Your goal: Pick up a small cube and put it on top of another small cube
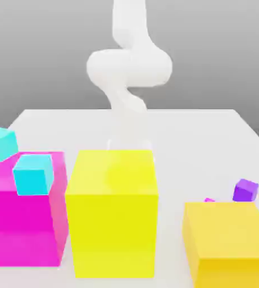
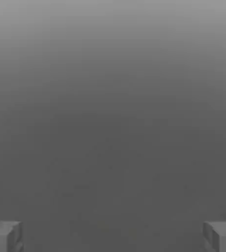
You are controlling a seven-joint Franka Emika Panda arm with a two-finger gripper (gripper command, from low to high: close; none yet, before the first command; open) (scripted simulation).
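fingers: spread wide, holding nothing; small purple cube on the pale bench, behind the orange-yellow block.

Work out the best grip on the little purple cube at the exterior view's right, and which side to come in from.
The purple cube is best pinched across two opposite upright faces, jaws coming straight down from above. Its top is uncovered, and the yellow-orange block stands toward the camera, so a low approach from there looks awkward.
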